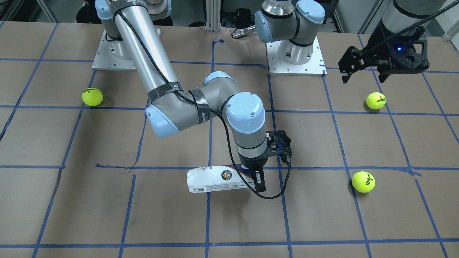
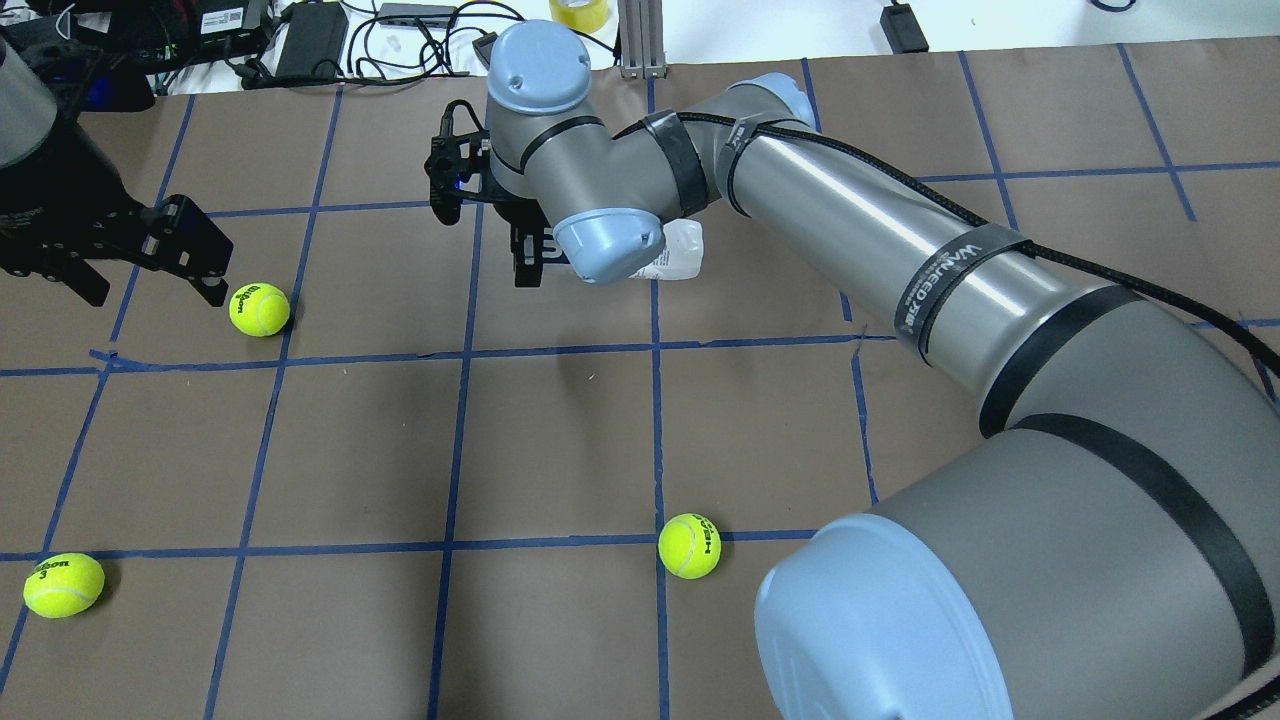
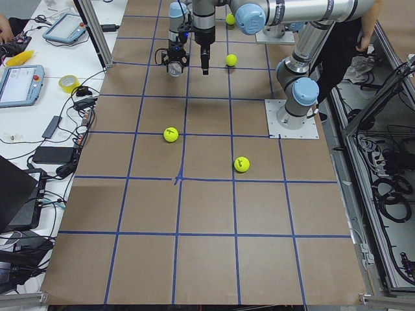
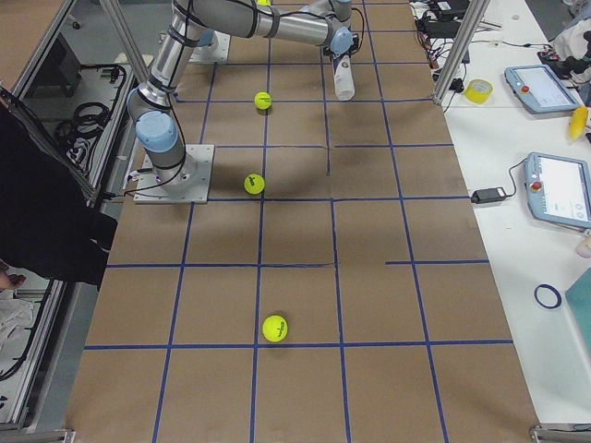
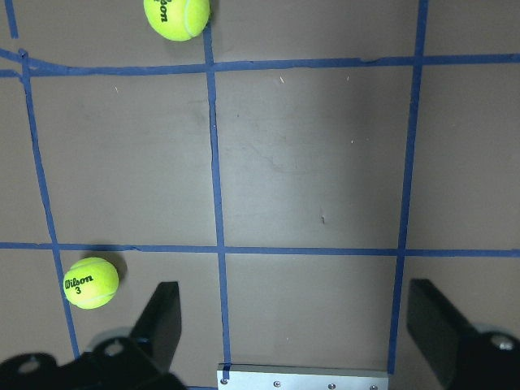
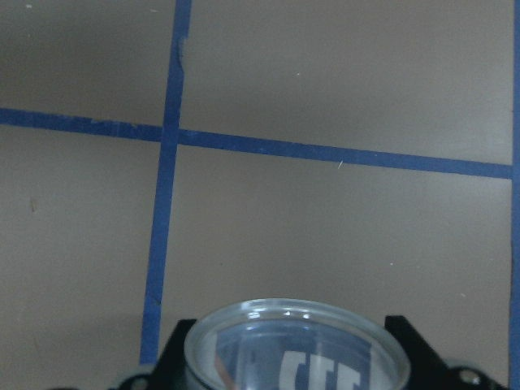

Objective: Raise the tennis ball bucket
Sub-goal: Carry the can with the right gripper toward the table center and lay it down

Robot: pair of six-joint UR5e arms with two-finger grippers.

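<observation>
The tennis ball bucket point(image 1: 215, 179) is a clear can with a white and navy label and a round green logo. It lies roughly level, low over the table's middle. My right gripper point(image 1: 259, 181) points down and is shut on its end. In the right wrist view the can's clear round end point(image 6: 292, 341) sits between the black fingers point(image 6: 175, 361). In the overhead view only a white part of the can point(image 2: 682, 250) shows behind the wrist. I cannot tell whether it touches the table. My left gripper point(image 1: 364, 78) hangs open and empty above a tennis ball point(image 1: 375, 100).
Four more tennis balls point(image 1: 363, 181) point(image 1: 92, 97) lie on the brown paper with blue tape lines. The arms' base plates point(image 1: 297, 68) point(image 1: 107, 61) sit at the robot's edge. Cables and devices lie past the far edge in the overhead view point(image 2: 300, 40).
</observation>
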